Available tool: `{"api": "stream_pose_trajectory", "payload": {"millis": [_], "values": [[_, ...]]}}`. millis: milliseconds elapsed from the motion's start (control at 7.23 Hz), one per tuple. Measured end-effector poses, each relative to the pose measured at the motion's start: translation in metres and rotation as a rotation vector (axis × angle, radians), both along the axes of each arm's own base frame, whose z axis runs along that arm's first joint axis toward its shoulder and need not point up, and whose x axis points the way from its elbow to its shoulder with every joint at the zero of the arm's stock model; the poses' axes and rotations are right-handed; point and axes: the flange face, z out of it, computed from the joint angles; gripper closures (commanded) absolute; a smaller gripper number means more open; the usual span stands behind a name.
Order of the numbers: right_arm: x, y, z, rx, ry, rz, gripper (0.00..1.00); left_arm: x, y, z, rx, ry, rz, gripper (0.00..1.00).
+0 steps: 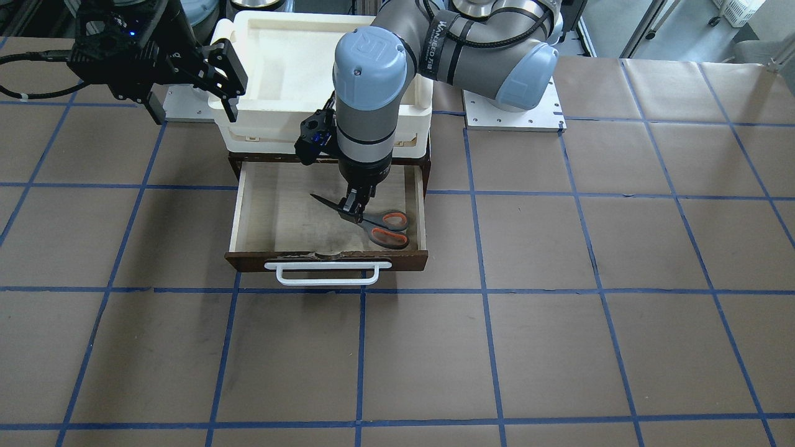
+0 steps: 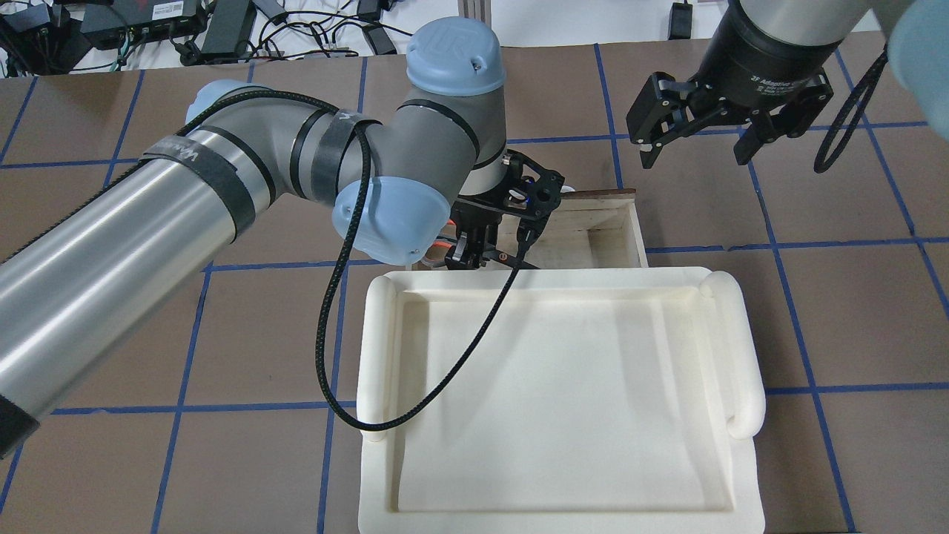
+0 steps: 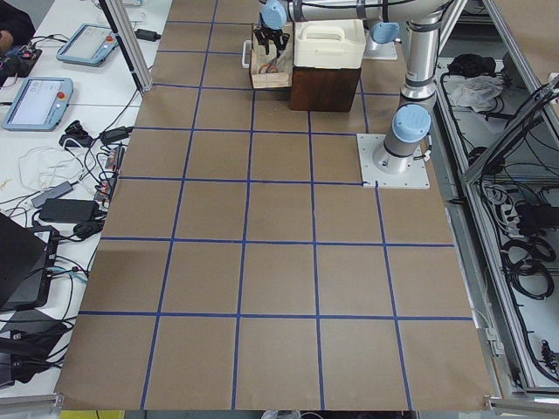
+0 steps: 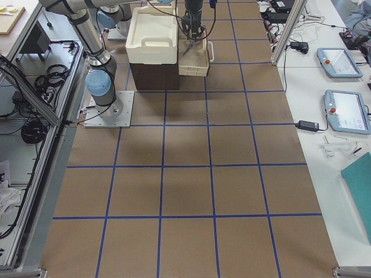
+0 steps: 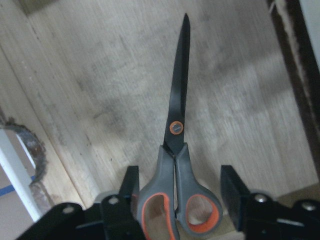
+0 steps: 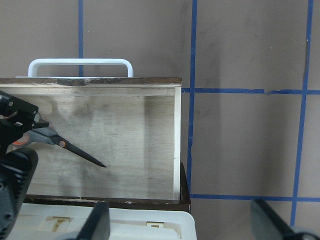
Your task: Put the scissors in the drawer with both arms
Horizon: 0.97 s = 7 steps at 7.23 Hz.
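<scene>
Left gripper (image 5: 181, 172) is down inside the drawer (image 1: 323, 259), fingers (image 5: 131, 180) spread to about handle width and straddling the scissors (image 5: 176, 127) at the grey/orange loops. From the wrist view I can't tell if the pads are clamping or just clear of the handles.

Key geometry: the scissors' long axis runs square to the closing line. Handles sit between the fingers and the blades are shut, pointing straight ahead of the palm over the pale drawer floor, toward the right arm's side. Can't confirm whether the blades lie flat on the wood or sit a touch above it.

Right gripper (image 2: 695, 152) is wide open, holding nothing, up high and well apart beyond the blade tip.

My read: placement is basically done. Next is to let go and lift straight up, since any sideways drag would pull the loops along. The bar handle (image 1: 326, 277) lies to one side of the scissors' axis.
</scene>
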Motion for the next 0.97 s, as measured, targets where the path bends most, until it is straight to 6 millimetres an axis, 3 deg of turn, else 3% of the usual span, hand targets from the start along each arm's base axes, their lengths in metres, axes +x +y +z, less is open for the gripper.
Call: {"api": "stream_pose_trajectory", "payload": {"millis": [277, 553, 692, 969], "values": [[-0.008, 0.000, 0.000, -0.004, 0.080, 0.020, 0.00, 0.001, 0.001, 0.006, -0.009, 0.004, 0.025, 0.26], [-0.012, -0.002, 0.000, -0.006, 0.111, 0.048, 0.00, 0.001, -0.001, 0.022, -0.035, 0.007, 0.183, 0.26], [-0.015, -0.003, 0.000, -0.008, 0.110, 0.057, 0.00, 0.003, -0.004, 0.035, -0.057, 0.016, 0.308, 0.26], [-0.021, -0.006, 0.000, -0.007, 0.071, 0.068, 0.00, 0.022, -0.012, 0.078, -0.101, 0.056, 0.755, 0.25]]}}
